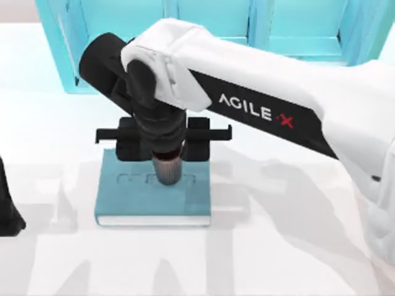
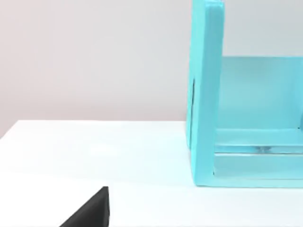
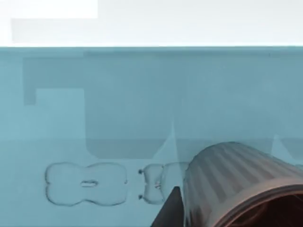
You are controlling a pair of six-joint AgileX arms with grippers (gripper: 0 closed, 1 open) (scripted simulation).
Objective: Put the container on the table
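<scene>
Here, at the top view's centre, the right gripper (image 1: 168,161) pinches the small reddish-brown ribbed container (image 1: 168,169) over the teal hardcover book (image 1: 129,200), while the left gripper (image 1: 7,213) sits parked at the left edge, its jaws' state impossible to tell.

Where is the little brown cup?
In the top view the cup sits left of centre, over the teal book, under the right claw, before the blue shelf.
</scene>
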